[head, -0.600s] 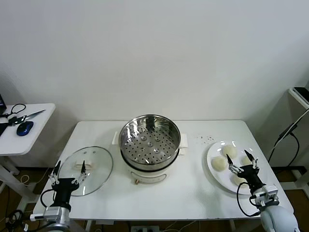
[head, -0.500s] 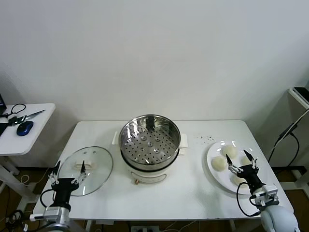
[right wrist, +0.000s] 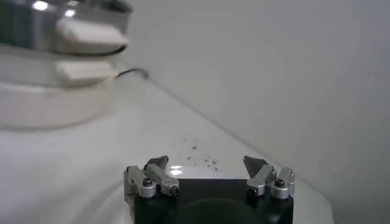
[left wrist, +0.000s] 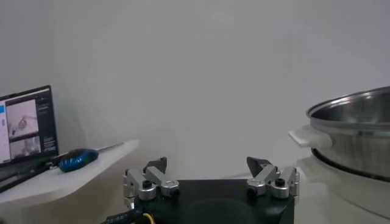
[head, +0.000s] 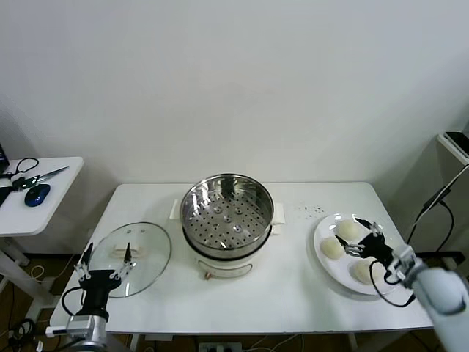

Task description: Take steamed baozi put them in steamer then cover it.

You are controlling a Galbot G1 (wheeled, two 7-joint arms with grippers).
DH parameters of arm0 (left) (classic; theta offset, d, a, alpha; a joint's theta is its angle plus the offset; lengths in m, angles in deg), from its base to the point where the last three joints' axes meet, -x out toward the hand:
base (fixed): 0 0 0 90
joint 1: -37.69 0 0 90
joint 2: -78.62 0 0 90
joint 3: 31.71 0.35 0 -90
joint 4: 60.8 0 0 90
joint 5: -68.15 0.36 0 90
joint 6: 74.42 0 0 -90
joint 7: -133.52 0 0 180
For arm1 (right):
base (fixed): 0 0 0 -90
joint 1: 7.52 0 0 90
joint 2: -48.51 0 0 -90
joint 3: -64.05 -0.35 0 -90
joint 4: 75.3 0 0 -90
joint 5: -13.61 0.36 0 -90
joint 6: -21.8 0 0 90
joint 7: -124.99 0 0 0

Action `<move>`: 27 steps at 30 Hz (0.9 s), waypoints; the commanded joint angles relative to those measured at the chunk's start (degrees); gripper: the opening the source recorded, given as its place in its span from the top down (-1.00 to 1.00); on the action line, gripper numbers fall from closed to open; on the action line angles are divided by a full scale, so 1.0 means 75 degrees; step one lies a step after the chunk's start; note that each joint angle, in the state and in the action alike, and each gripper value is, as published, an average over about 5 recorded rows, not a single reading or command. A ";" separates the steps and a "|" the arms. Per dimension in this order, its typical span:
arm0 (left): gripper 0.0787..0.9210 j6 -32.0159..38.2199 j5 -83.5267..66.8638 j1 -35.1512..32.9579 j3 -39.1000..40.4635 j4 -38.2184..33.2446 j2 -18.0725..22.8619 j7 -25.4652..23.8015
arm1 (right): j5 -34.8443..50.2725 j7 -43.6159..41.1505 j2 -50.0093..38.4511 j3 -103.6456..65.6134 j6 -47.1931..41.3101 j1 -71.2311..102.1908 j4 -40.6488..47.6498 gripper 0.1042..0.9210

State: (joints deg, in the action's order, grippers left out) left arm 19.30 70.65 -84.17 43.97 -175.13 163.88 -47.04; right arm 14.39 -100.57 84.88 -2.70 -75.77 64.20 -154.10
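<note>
Over at the table's left corner, the left gripper [head: 102, 262] hangs high by the near edge, jaws spread wide with nothing between them, parked and waiting. Just beyond its fingertips lies the glass lid [head: 130, 258], flat on the table, cream handle up, touched by nobody. Further across from that gripper, mid-table, stands the steamer [head: 228, 226], shiny steel on a white base, open at the top, and its perforated floor is bare: not one bun inside. So nothing is done yet, I'd say; all four buns have to cross over and then the lid has to go on.

Now to the right side, where the action is. The right gripper [head: 364, 239] hovers over the white plate [head: 327, 268], jaws wide apart and empty; its wrist camera shows the same spread fingers [right wrist: 159, 168] with only tabletop ahead and the steamer's handle off in the distance. Three buns [head: 333, 249] are clear to see around it: one just beside the fingertips on the steamer side, one just past them toward the wall, one closer to the near rim. The fourth I can't make out; the gripper may be covering it. Smooth, pale, domed little things, looking soft, so a gentle squeeze seems wise.
</note>
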 commanded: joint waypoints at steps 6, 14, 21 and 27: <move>-0.77 0.0030 -0.0060 -0.0035 -0.0022 0.0056 -0.0042 0.0027 | -0.1226 -0.2265 -0.1004 0.5706 0.0264 -0.5516 0.2485 -0.76; -0.77 0.0006 -0.0089 -0.0005 -0.0039 0.0147 -0.0102 0.0038 | -0.1645 -0.2442 0.0121 0.6243 0.0768 -0.5965 0.3735 -0.76; -0.77 -0.0021 -0.0080 0.0026 -0.0081 0.0246 -0.0147 0.0048 | -0.1875 -0.2456 0.1259 0.6362 0.0925 -0.5970 0.4609 -0.76; -0.77 -0.0035 -0.0084 0.0015 -0.0133 0.0298 -0.0183 0.0049 | -0.2022 -0.2429 0.1923 0.6387 0.1100 -0.5931 0.5308 -0.76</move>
State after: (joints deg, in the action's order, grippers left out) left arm 19.07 70.04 -84.02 42.98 -172.97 162.50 -46.68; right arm 0.84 -117.11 94.31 40.82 -68.49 23.69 -120.93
